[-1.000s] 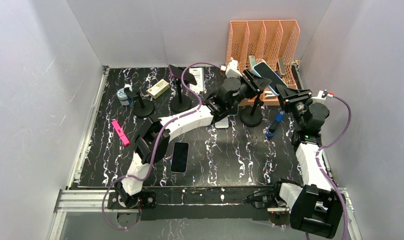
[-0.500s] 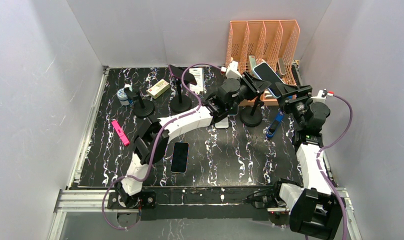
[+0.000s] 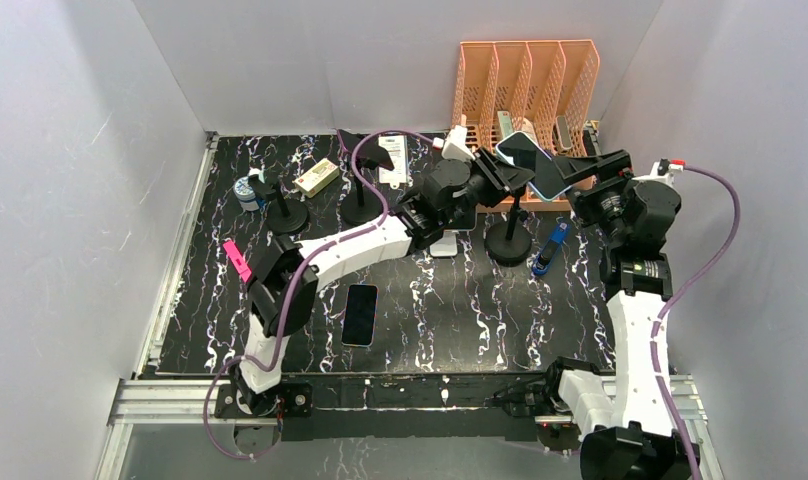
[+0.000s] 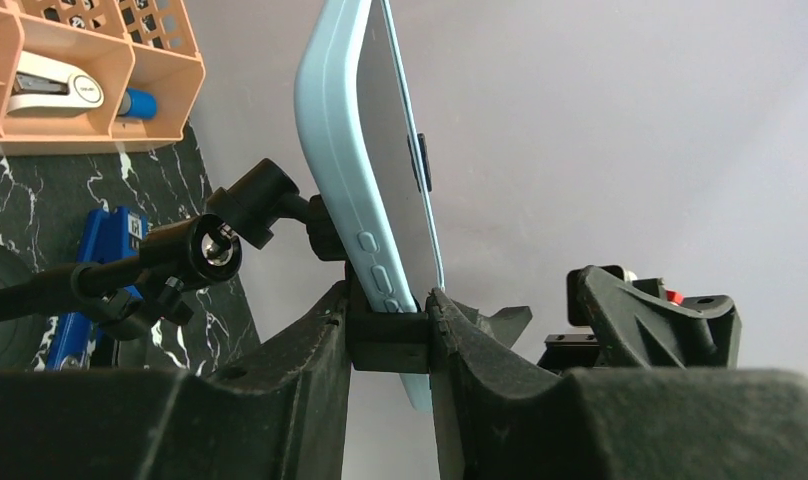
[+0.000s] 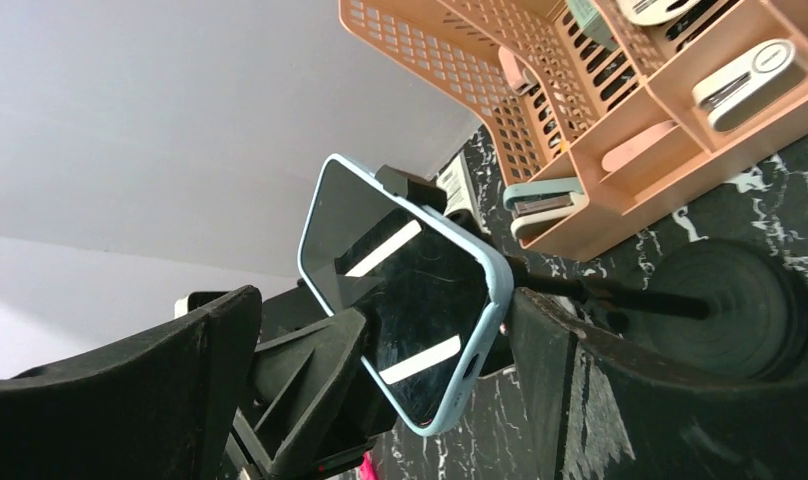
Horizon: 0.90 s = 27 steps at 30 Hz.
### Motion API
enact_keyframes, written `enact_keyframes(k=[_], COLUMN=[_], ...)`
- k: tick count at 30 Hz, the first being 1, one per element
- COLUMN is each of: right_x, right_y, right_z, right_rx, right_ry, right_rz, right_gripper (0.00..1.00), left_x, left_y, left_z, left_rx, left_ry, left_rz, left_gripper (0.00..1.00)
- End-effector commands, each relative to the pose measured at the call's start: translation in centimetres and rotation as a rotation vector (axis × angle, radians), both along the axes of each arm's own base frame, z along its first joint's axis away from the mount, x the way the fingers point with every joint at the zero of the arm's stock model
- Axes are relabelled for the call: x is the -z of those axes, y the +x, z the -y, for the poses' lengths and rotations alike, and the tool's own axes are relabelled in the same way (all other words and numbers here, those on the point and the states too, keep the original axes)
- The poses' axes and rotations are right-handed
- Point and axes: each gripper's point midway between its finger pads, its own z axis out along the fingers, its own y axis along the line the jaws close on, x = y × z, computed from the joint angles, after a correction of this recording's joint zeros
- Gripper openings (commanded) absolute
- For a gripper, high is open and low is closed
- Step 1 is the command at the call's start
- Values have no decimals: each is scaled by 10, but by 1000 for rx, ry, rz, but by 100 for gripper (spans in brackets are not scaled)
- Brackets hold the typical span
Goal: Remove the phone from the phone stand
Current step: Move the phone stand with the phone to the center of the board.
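The phone [image 3: 533, 160], in a light blue case, sits tilted in the cradle of the phone stand [image 3: 508, 243] at the back right of the table. My left gripper [image 3: 508, 180] is shut on the stand's black cradle, right at the phone's lower edge. In the left wrist view the cradle block [image 4: 388, 340] is pinched between both fingers, and the phone [image 4: 365, 150] rises out of it. My right gripper [image 3: 588, 168] is open just right of the phone. In the right wrist view the phone [image 5: 405, 290] hangs between its spread fingers [image 5: 600, 380], gripped by neither.
An orange desk organizer [image 3: 525, 90] stands right behind the stand. A blue item [image 3: 550, 250] lies beside the stand's base. A second phone [image 3: 360, 313] lies flat at mid-table, two more stands [image 3: 288, 215] are at the back left, and a pink item [image 3: 240, 263] is at the left.
My right gripper has let go of the phone, opened wide and risen a little. The left gripper closed further on the cradle and the phone tilted a little to the left.
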Motion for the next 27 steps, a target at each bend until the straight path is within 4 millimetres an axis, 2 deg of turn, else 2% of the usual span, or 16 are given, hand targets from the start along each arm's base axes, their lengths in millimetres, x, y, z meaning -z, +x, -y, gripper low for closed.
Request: enact_keyframes(k=[1, 4, 9, 17, 23, 27], right_x=[-55, -66, -81, -106, -114, -116], right_y=[-16, -23, -36, -72, -91, -96], right_z=[11, 9, -6, -14, -19, -23], right_rx=[78, 79, 15, 6, -8, -27], right_ry=[-135, -165, -208, -318, -356, -364], right_rz=[120, 138, 172, 220, 242, 253], right_gripper=[99, 99, 99, 99, 99, 99], left_x=[-100, -102, -103, -105, -100, -93], left_y=[-25, -32, -38, -64, -84, -99], left_z=[-32, -38, -50, -63, -74, -74], left_rx=[4, 6, -6, 22, 38, 57], left_ry=[-162, -158, -142, -122, -106, -95], left_rz=[117, 119, 127, 131, 122, 111], left_gripper=[0, 0, 0, 0, 0, 0])
